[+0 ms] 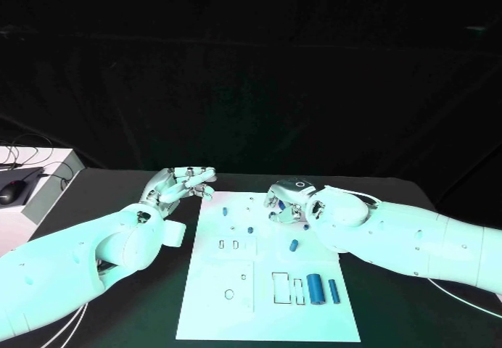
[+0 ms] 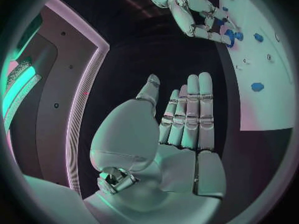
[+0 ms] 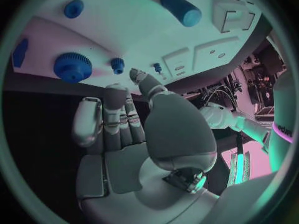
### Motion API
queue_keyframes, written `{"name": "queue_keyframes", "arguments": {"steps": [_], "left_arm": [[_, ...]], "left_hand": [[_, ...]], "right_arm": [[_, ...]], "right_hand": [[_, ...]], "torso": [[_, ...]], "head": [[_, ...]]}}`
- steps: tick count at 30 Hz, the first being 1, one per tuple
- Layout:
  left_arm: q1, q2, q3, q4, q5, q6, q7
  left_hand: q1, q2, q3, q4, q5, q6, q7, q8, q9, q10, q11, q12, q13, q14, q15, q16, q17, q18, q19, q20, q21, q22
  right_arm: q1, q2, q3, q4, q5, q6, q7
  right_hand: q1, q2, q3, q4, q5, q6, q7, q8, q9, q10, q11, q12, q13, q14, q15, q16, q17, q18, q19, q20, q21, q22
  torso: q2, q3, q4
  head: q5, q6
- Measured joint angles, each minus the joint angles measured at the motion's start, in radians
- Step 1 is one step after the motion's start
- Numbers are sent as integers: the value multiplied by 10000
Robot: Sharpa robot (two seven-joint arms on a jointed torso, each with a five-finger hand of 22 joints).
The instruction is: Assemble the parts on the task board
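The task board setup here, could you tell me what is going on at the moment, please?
The robot is assembling small blue parts on the white task board. Its right hand hangs over the board's far end, near a blue gear, holding nothing. Its left hand is open beside the board's far left corner. Two blue cylinders lie loose near the board's near right corner.

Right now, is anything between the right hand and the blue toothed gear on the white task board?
Nothing visible: the right hand sits just off the white task board, open fingers pointing toward the blue toothed gear.
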Motion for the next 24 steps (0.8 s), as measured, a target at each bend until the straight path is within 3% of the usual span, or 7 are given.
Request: {"name": "queue_keyframes", "arguments": {"steps": [16, 24], "left_arm": [[-2, -40, 0, -20, -7, 27, -66], [-6, -38, 0, -98, -8, 31, -86]], "left_hand": [[0, 0, 0, 0, 0, -38, 37, 0, -1, -15, 15, 0, 0, -35, 36, -49, -166, -4, -68, 69, 0, -112], [0, 0, 0, 0, 0, -38, 36, 0, -1, -15, 15, 0, 0, -35, 35, -127, -227, -17, -68, 69, 0, -163]], "right_arm": [[-5, 38, -1, -94, -444, 227, -453], [-6, 28, -1, -98, -514, 251, -499]], "right_hand": [[40, -39, 115, 131, -39, 142, 1, 0, -3, -88, 16, -117, -6, 1, -2, 0, -95, -6, 97, 48, -671, 623], [26, -26, 467, 29, -38, 318, -24, 0, -3, 326, -53, -197, -8, 2, -2, 0, -95, -6, 210, 5, -850, 985]], "torso": [[230, -81, 103], [299, -94, 123]], "head": [[-81, 58], [-102, 110]]}}
